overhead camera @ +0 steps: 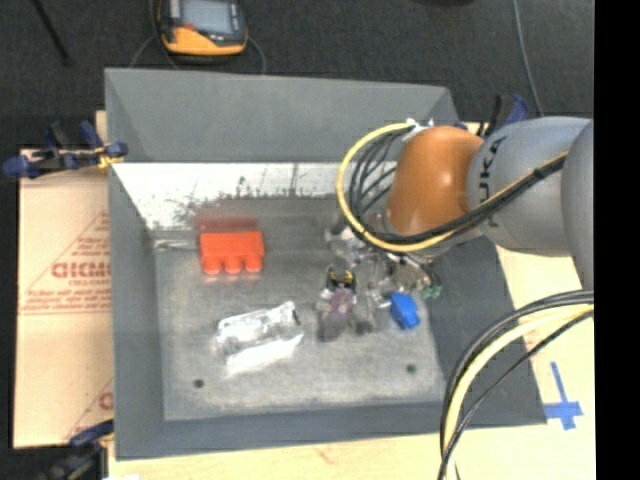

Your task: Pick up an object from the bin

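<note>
**Q:** Where does the gripper (345, 306) stand in the bin (300, 118)?

**A:** It stands low over the grey floor, right of centre. The arm (530, 183) enters from the right of the view. Its orange cover (430, 178) and looped cables (352, 183) lie above the gripper and hide part of it.

**Q:** Which thing lies nearest to it?

**A:** A small blue piece (404, 311) lies on the floor just beside the gripper, on its right in the view. Whether the two touch cannot be told. Something small and dark with a purple tint shows at the tip, but its kind cannot be made out.

**Q:** Are the jaws released or clenched?

**A:** That cannot be told, because the tip is a tangle of dark parts.

**Q:** What else lies in the bin?

**A:** An orange block (232, 250) with three rounded lobes along its lower edge lies left of centre, towards the back wall. A crumpled clear plastic wrapper (258, 336) lies in front of it. Both are well apart from the gripper.
</note>
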`<state>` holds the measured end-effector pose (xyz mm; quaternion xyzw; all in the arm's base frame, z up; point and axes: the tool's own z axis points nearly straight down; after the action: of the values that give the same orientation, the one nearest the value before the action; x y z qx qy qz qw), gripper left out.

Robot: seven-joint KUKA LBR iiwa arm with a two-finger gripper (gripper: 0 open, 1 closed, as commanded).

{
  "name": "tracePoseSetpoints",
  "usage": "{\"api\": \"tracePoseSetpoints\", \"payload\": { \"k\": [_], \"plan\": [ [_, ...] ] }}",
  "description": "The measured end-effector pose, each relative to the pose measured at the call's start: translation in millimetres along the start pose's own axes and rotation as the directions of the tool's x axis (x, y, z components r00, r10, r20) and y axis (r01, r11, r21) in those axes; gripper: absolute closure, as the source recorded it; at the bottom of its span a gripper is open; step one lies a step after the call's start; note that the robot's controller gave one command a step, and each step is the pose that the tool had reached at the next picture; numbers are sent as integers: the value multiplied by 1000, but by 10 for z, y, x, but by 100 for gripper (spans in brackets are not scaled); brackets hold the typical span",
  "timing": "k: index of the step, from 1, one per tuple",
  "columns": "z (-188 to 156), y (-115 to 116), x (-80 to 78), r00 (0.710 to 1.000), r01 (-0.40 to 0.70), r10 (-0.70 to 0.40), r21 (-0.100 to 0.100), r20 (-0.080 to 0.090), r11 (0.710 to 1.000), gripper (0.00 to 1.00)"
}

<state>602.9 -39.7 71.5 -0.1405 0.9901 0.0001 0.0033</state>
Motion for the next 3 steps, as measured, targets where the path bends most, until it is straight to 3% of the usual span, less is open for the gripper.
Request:
{"api": "tracePoseSetpoints", "payload": {
  "k": [1,2,3],
  "plan": [
    [7,324,151,946,325,-325,-2,-4,946,0],
    [6,318,148,947,322,-322,-2,-3,947,100],
    [-336,724,282,706,708,-708,-4,-3,706,100]
  ]
}}
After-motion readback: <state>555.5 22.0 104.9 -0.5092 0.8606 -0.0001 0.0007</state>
